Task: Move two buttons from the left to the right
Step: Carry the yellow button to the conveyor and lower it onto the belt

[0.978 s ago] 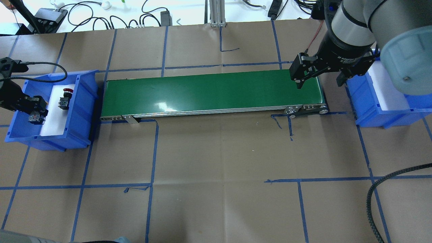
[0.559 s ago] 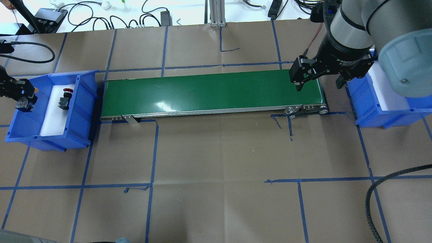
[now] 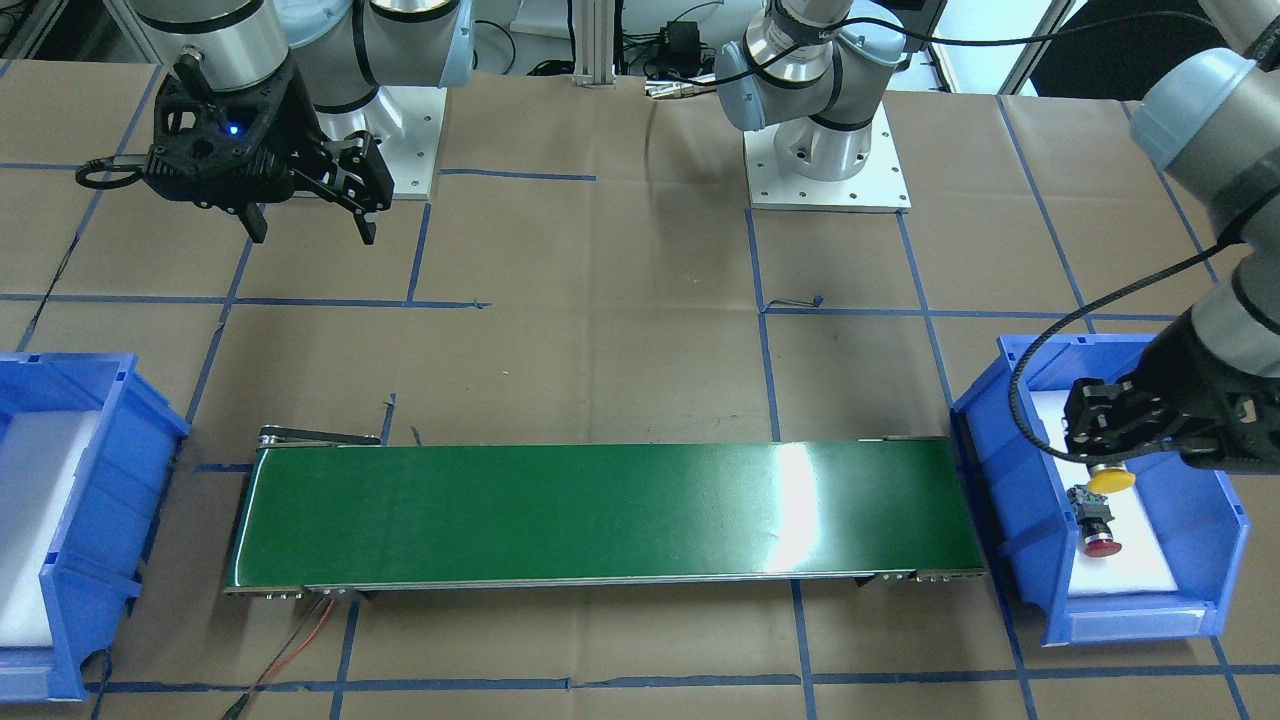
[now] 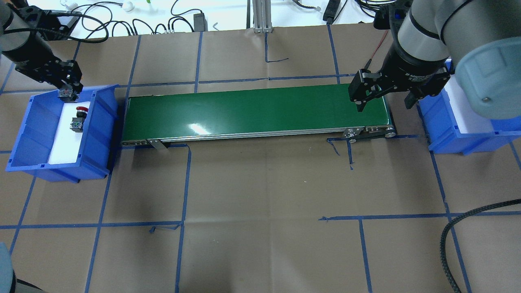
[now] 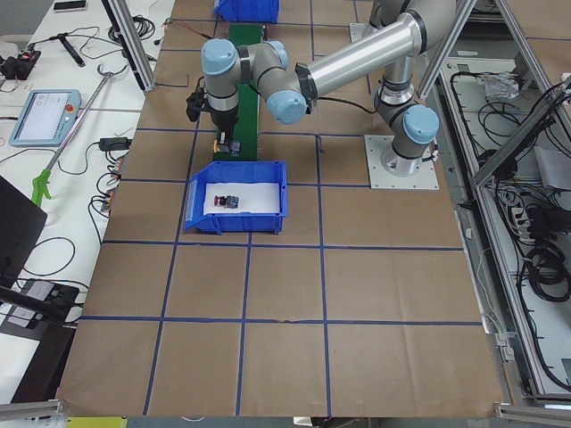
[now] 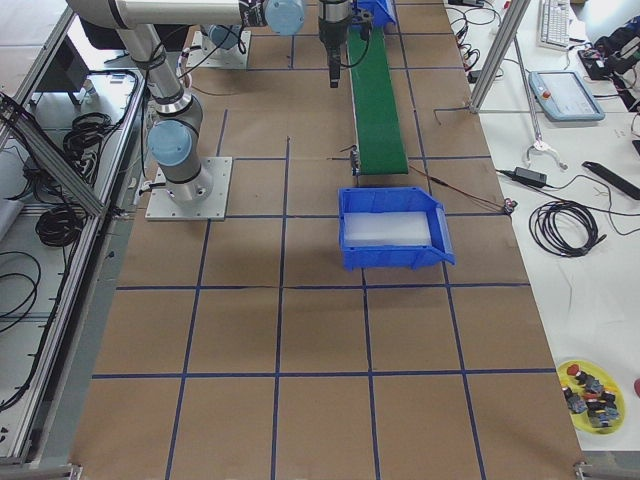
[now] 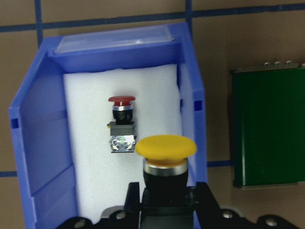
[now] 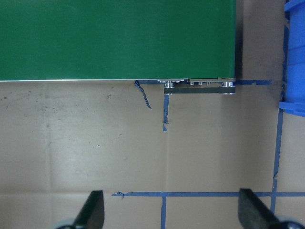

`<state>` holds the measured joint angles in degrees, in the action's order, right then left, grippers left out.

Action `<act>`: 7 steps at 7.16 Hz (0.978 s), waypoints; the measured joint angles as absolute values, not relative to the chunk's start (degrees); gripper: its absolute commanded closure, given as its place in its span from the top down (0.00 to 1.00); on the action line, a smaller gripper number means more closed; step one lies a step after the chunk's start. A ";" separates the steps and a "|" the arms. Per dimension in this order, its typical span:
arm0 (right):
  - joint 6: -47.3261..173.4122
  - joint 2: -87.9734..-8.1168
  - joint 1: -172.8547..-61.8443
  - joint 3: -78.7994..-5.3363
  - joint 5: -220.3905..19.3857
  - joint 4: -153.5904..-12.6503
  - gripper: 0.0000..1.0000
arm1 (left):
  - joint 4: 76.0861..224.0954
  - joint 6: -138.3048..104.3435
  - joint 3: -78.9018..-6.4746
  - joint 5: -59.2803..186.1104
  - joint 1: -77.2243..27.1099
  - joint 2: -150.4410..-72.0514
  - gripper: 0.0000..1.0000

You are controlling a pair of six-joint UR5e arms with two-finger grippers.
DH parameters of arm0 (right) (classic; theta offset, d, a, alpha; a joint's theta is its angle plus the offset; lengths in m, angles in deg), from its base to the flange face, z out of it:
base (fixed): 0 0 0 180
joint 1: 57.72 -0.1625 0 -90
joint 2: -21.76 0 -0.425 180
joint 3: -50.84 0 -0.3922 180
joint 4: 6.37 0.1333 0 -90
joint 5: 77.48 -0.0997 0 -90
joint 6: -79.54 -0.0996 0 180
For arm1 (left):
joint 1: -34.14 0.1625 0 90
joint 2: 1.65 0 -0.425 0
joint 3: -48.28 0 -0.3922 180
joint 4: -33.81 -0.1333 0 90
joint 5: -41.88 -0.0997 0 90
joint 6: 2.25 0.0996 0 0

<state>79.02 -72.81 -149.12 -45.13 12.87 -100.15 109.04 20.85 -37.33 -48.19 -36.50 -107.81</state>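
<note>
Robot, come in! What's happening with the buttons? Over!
Left pincer shut on yellow button, over blue bin. Right pincer open, near belt end. Red button in bin. Nothing on belt.

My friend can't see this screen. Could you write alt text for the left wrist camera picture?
The left gripper holds a yellow-capped button in close-up over a blue bin. Inside the bin, a red-capped button lies on white foam; the end of a green conveyor belt shows to the right.

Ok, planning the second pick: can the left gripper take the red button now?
Probably not yet: the left gripper is shut on the yellow button, though the red button lies uncovered in its bin.
</note>
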 measured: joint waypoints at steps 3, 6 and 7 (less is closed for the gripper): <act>79.02 -72.81 -149.12 -45.14 12.87 -100.15 1.00 | 109.27 10.33 -37.16 -48.52 -46.46 -111.25 0.00; 79.02 -72.81 -149.12 -45.14 12.87 -100.15 1.00 | 107.31 6.25 -39.84 -48.47 -51.35 -113.85 0.00; 79.02 -72.81 -149.12 -45.14 12.87 -100.15 1.00 | 104.06 6.54 -41.92 -48.47 -51.66 -114.15 0.00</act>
